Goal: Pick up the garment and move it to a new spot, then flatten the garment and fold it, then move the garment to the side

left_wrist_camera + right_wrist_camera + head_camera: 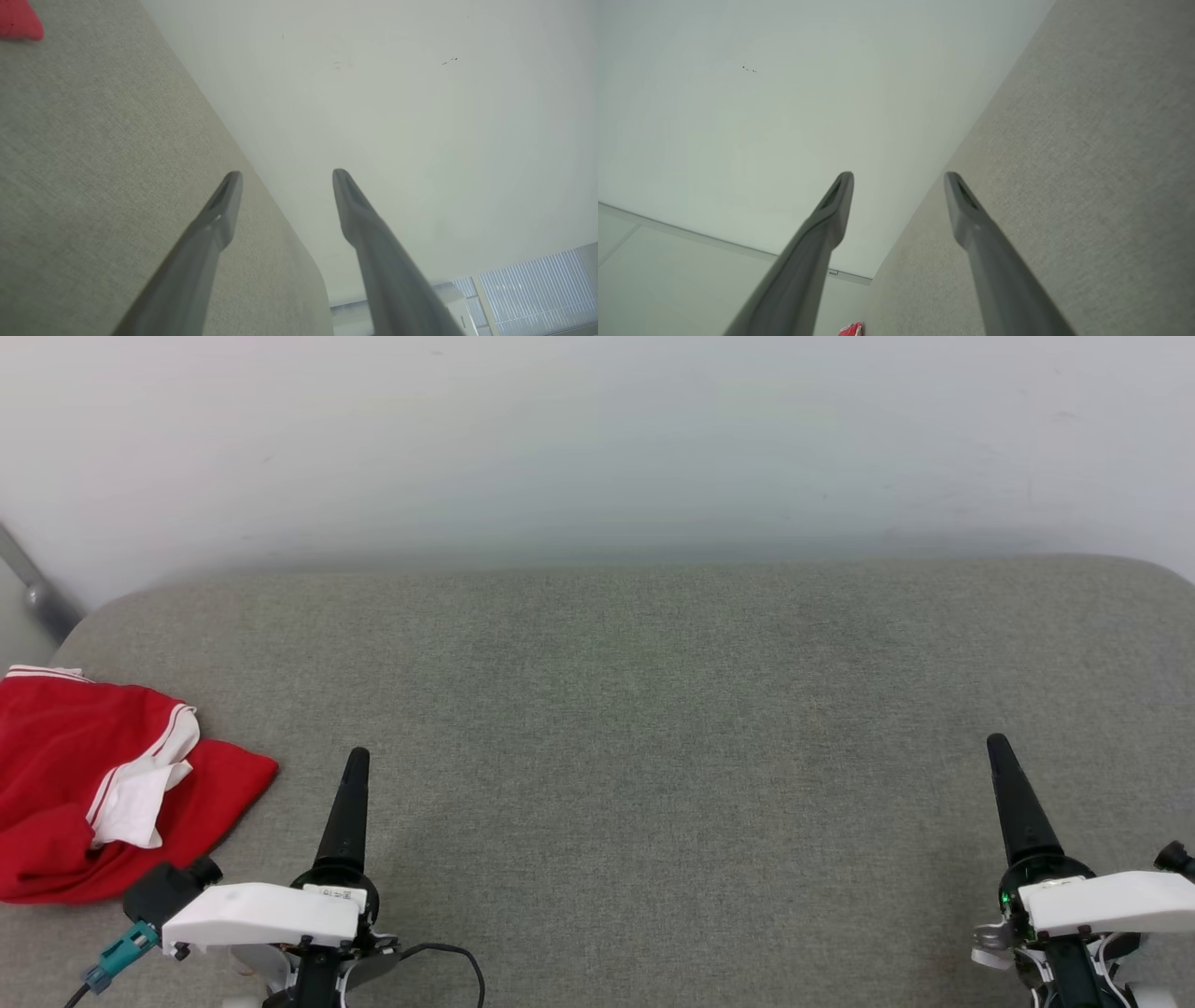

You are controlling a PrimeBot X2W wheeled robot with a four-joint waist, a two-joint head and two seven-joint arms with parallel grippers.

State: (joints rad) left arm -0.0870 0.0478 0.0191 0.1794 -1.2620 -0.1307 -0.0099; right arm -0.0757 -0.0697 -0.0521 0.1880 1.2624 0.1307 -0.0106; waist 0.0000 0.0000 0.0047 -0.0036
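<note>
Head view: the garment (84,784) lies crumpled at the far left edge of the grey fabric surface (653,709), red cloth bunched up with a white panel and thin white stripes showing on top. My left claw (358,761) sits at the lower left, just right of the garment and apart from it, pointing toward the pale wall (597,448). My right claw (997,742) is at the lower right, well away from the garment, also pointing at the wall. From here each claw shows as a single dark spike, so I cannot read the gap in this view.

Left wrist view: the two fingers (205,242) stand wide apart with nothing between them. Surface runs along the left, wall fills the right, and a corner of red cloth peeks in at the top left. Blinds (537,284) show at the lower right.

Right wrist view: these fingers (817,233) are spread wide too, holding nothing. Wall is on the left, surface on the right, and a small scrap of red shows at the bottom edge.
</note>
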